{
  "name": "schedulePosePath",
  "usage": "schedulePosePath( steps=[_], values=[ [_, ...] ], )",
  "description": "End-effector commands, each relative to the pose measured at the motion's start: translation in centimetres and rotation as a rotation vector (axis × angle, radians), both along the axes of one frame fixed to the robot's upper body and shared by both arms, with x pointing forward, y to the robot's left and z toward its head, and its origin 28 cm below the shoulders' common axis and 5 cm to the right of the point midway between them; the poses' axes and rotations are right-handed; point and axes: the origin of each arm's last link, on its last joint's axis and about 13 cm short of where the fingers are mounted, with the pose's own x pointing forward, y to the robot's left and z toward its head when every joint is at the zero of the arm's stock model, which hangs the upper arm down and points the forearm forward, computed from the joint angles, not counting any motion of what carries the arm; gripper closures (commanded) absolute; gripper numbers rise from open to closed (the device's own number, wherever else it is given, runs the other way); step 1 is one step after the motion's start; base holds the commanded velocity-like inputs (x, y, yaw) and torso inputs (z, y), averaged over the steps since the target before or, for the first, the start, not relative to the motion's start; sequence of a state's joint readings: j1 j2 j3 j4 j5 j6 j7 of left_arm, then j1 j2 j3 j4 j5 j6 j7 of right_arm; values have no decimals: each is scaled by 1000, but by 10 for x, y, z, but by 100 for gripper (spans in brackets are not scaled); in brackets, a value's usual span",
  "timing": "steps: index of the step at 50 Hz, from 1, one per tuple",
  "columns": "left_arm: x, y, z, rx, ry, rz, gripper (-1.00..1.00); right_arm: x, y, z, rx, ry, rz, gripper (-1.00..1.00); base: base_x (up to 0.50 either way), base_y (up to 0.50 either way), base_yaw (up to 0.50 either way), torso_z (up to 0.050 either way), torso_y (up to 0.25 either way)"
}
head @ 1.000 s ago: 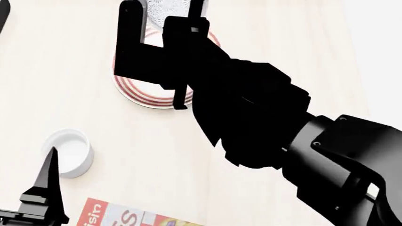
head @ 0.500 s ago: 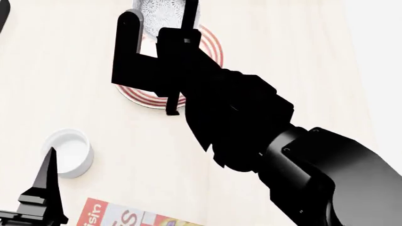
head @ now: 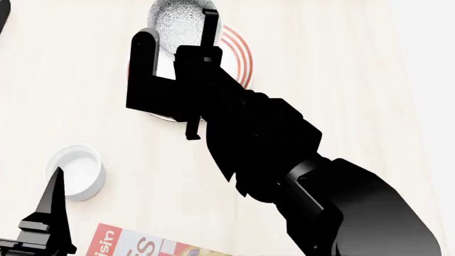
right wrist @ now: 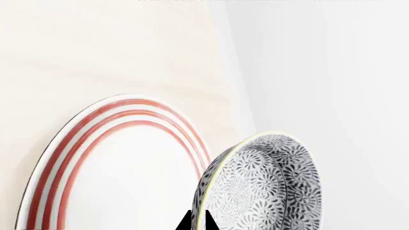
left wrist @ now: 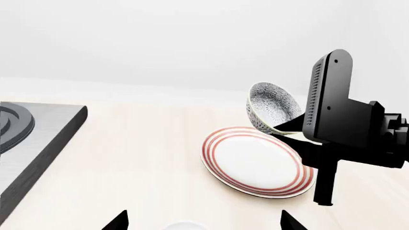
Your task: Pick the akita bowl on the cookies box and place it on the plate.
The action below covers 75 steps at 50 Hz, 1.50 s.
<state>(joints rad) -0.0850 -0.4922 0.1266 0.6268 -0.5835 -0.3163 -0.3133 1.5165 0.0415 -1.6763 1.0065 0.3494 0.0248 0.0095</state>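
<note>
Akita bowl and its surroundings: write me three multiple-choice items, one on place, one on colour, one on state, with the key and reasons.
1. Where is the akita bowl?
A. On the cookies box
B. In the air over the far edge of the plate
C. Inside the white cup

2. What colour are the rings on the plate?
A. Red
B. Blue
C. Green

3. How is the bowl sitting in the right claw?
A. Upside down
B. Level and flat on the plate
C. Tilted, pinched by its rim

Key: 1 B, the left wrist view shows it lifted clear of the plate, while the cookies box lies bare near the white cup. 2 A, red concentric rings circle the rim. 3 C, the right wrist view shows it leaning with a fingertip on its rim.
</note>
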Motion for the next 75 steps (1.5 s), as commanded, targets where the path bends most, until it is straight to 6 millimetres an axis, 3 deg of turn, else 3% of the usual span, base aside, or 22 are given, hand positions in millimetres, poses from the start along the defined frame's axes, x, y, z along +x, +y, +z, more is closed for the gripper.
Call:
schedulePosePath(
  steps=[1,8,56,57,75],
  values=[
    [1,3,1,-23,-27,-15,-100,0,10,2,-17,-14,22,100,0,0,0,23,-236],
    [1,3,1,-49,-15,-14,-100,0,9,2,-18,-15,17,100,0,0,0,23,-239],
    [2,2,-1,-33,-6,6,-100,0,9,-9,-5,-3,13,100,0,0,0,0,0],
    [2,2,-1,-33,-6,6,-100,0,9,-8,-9,-2,13,-100,0,0,0,0,0],
    [1,1,1,-34,-9,3,-100,-4,7,7,-19,-28,11,-100,0,0,0,0,0]
  ],
)
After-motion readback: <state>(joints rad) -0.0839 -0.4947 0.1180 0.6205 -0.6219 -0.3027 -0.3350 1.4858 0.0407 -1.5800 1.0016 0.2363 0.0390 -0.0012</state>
